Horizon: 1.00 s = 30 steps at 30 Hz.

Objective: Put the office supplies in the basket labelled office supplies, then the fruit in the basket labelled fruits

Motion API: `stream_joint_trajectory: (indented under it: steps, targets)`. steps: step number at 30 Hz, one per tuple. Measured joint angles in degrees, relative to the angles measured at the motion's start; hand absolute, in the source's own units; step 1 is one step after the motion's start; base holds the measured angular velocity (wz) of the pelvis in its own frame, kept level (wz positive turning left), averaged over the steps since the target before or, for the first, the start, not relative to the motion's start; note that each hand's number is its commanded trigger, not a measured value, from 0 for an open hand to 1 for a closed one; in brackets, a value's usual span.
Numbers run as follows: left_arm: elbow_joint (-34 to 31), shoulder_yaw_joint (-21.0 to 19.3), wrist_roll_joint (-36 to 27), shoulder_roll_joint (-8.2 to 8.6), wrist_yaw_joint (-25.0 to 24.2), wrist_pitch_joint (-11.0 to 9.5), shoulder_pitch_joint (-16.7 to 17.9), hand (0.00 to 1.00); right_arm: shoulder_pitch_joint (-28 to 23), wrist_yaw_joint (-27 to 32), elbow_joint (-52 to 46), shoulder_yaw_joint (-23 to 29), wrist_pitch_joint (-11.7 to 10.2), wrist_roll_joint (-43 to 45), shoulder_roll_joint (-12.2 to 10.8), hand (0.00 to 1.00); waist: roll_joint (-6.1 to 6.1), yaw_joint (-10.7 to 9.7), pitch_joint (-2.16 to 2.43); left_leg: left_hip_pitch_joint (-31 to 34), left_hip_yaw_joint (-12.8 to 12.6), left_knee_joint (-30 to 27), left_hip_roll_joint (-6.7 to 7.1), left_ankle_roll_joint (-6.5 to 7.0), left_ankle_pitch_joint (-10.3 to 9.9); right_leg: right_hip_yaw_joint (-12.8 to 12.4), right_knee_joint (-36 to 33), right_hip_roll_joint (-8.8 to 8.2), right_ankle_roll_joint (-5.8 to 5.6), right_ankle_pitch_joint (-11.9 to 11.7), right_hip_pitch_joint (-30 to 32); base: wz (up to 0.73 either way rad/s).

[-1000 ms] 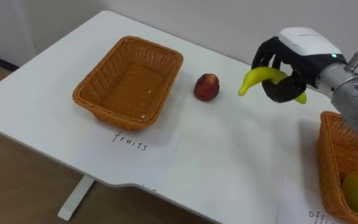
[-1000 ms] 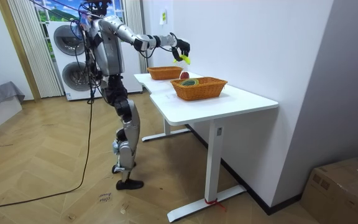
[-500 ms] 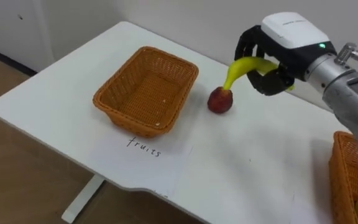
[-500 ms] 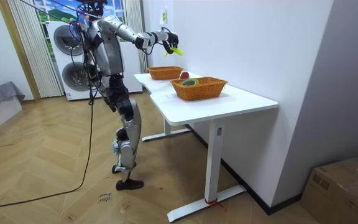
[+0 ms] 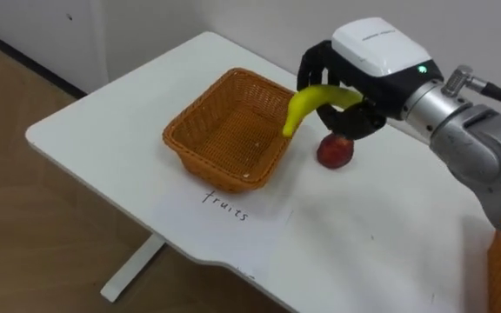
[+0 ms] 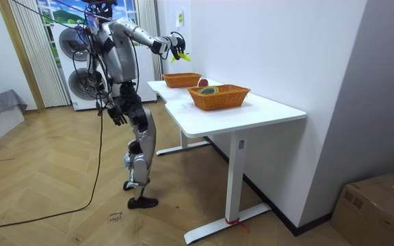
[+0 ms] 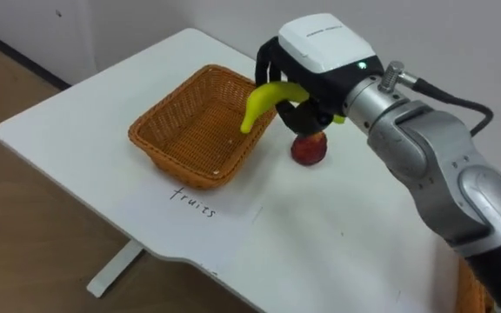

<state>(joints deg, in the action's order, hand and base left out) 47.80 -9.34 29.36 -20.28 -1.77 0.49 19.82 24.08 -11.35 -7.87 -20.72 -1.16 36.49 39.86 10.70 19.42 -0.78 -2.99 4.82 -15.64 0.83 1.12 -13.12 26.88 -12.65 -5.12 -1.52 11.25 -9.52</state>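
Right hand (image 5: 372, 61) clamped on banana (image 5: 305, 104), above fruit basket (image 5: 200, 165) rim, not released. Basket empty. Apple (image 5: 335, 151) on table (image 5: 103, 130) beside basket, unsorted.

Bright, diffuse light falls evenly on the white table (image 5: 85, 139), with faint, soft-edged shadows beneath the right hand (image 5: 368, 56), whose back carries a glowing green lamp (image 5: 421, 69).

The right hand (image 5: 372, 61) is showing a white shell and black fingers, a green light glowing; behind it, a silver forearm.
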Motion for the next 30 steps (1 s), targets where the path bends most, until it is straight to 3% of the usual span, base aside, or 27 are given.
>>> stream_joint_trajectory:
  steps: [5,13,18,22,30]
  targets:
    - [-0.48,0.0,0.21,0.44,-0.93,1.06,0.74,0.0,0.02,0.78,0.27,-0.62,1.37,0.3,-1.83,1.0,-0.1,1.68,-0.06,-0.27,0.33,0.23,0.33,-0.03,-0.01,-0.03,0.07,0.08,-0.26,0.17,-0.32,0.02]
    - [-0.46,0.01,0.37,0.88,-1.05,2.32,1.13,0.0,0.05,2.22,3.12,-2.32,2.09,0.1,-3.83,1.0,0.07,4.33,0.05,0.2,3.49,0.28,0.98,-0.1,0.09,0.03,0.11,0.1,-0.5,0.35,-0.55,0.19]
    - [-0.44,0.02,0.37,0.87,-1.2,2.98,1.08,0.0,0.05,2.6,4.87,-4.26,2.35,0.1,-4.44,1.0,0.03,4.52,0.02,0.46,4.63,0.29,1.11,-0.12,0.11,-0.06,0.03,0.13,-0.53,0.37,-0.64,0.13]
    - [-0.15,0.02,0.38,0.85,-1.41,3.01,1.16,0.0,0.06,2.75,4.91,-4.79,2.47,0.14,-5.0,1.0,-0.06,4.41,-0.03,0.34,5.3,0.36,1.55,-0.11,0.1,-0.36,0.04,-0.1,-1.3,0.86,-1.36,0.09]
    - [-0.31,0.03,0.63,0.85,-1.37,3.0,1.23,0.0,2.17,6.15,9.75,-5.1,2.48,1.28,-6.26,1.0,-0.19,5.55,-0.11,0.37,5.38,0.36,1.81,-0.08,0.11,-0.66,0.05,-0.35,-1.44,0.98,-1.3,0.0]
